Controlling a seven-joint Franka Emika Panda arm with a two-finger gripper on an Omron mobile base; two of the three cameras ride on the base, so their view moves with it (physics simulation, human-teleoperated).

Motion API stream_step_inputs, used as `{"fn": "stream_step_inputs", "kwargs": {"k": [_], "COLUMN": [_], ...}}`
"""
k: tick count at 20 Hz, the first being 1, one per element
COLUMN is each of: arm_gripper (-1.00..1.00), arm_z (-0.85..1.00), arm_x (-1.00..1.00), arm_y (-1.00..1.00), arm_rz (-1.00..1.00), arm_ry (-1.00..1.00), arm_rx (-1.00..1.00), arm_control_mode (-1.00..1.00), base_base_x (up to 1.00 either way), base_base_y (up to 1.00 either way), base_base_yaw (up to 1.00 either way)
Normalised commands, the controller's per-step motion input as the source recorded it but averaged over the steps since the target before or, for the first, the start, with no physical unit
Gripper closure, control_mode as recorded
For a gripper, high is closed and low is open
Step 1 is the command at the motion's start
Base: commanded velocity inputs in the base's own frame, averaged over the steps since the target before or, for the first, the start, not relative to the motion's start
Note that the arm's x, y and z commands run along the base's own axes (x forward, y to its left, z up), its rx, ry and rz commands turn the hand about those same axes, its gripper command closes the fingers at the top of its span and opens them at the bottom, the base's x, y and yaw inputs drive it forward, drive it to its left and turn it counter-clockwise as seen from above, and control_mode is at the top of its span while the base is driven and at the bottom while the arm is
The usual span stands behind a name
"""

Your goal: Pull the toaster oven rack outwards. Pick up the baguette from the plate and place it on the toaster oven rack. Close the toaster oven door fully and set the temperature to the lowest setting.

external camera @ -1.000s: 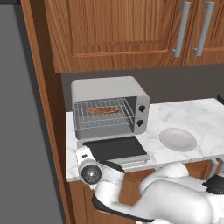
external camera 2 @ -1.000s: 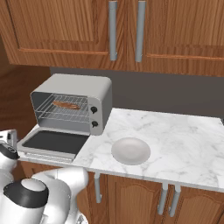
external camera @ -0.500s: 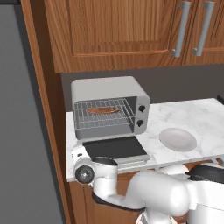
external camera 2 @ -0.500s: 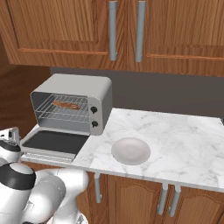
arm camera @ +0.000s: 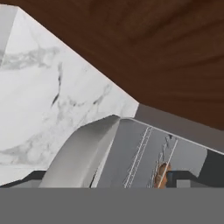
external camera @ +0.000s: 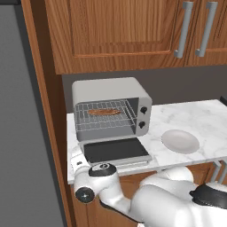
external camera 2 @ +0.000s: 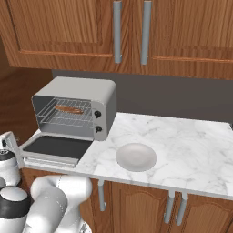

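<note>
The light-grey toaster oven stands at the counter's left end. Its door lies folded down flat, dark glass up. Inside the cavity the wire rack carries the brown baguette. To the right lies the round off-white plate, with nothing on it. My gripper hovers low at the counter's front edge, beside the door's left front corner. The hand view looks up along the oven at the rack and a bit of baguette. My gripper is open, holding nothing.
Wooden wall cabinets hang above the oven. A tall wooden side panel borders the counter on the left. The marble counter stretches right of the plate. My white arm is bent low in front of the counter.
My arm has sunk lower in front of the counter, and the hand has slid a little left along the door's front edge. Oven, baguette and plate have not moved.
</note>
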Motion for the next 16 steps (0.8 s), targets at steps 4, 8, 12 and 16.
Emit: {"fn": "stream_step_inputs", "kwargs": {"k": [4,8,12,16], "arm_gripper": [-1.00,-1.00,-1.00,-1.00], "arm_z": [0.65,0.64,0.58,0.49], "arm_x": [0.11,0.26,0.41,0.53], "arm_y": [0.00,0.00,0.00,0.00], "arm_rz": [0.00,0.00,0.00,0.00], "arm_ry": [-0.26,-0.22,-0.20,-0.15], "arm_rx": [0.00,0.00,0.00,0.00], "arm_control_mode": [-1.00,-1.00,-1.00,-1.00], "base_base_x": [0.00,0.00,0.00,0.00], "base_base_y": [0.00,0.00,0.00,0.00], "base_base_yaw": [0.00,0.00,0.00,0.00]}}
